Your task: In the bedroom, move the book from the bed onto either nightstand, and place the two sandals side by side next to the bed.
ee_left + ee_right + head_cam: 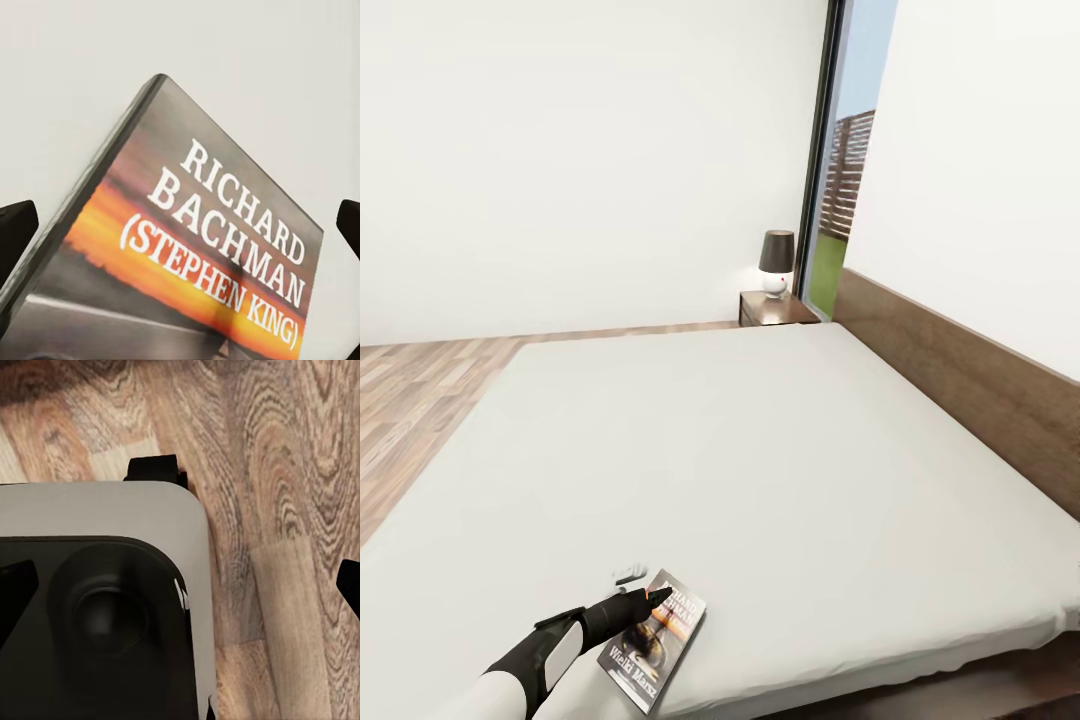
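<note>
Book [655, 638] lies flat on the bed [760, 450] near its side edge, at about 7 o'clock in the head view. Left end effector [652, 598] hovers over the cover, fingers spread wide, nothing gripped. Right end effector [180, 585] hangs open over the plank floor [285, 510].

Risk: thin, slick paperback on a soft mattress; fingers may press in and skid it off the edge.

Nightstand [772, 307], dark wood with a lamp [776, 262], sits at 1 o'clock.

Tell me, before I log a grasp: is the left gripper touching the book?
Cannot tell. In the head view the left gripper overlaps the book; the left wrist view shows its fingertips wide of it.
</note>
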Robot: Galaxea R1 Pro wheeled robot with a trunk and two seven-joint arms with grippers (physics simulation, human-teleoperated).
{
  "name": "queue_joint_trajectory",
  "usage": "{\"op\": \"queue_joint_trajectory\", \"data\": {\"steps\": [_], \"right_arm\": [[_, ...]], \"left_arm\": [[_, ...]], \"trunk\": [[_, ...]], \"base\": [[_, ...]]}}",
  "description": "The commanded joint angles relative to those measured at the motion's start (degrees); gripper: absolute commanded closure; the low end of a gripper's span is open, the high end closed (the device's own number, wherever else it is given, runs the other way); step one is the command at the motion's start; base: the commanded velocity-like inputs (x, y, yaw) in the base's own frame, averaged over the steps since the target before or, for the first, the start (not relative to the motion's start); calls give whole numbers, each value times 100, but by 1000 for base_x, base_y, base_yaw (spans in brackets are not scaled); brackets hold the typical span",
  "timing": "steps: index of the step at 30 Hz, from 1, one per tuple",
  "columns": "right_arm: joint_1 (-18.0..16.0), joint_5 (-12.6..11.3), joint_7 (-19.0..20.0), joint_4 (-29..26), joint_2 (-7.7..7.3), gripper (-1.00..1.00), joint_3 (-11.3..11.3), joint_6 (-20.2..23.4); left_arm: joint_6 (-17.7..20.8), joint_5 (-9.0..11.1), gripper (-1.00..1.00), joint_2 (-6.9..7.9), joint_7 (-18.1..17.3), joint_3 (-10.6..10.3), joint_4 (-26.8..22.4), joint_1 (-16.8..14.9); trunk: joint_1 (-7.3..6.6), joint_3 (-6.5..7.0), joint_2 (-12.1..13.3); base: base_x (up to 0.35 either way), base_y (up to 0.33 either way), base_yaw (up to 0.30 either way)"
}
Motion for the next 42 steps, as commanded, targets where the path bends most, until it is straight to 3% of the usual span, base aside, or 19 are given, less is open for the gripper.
{"op": "queue_joint_trajectory", "data": {"steps": [1, 42], "right_arm": [[-7, 41, 16, 18, -3, -100, -48, -34], [-7, 41, 16, 18, -3, -100, -41, -34]], "left_arm": [[59, 39, -100, -1, -22, 20, -4, -2], [56, 39, -100, -1, -22, 9, -4, -3]], "trunk": [[-1, -5, -2], [-1, -5, -2]], "base": [[0, 0, -25], [-16, 0, -4]]}}
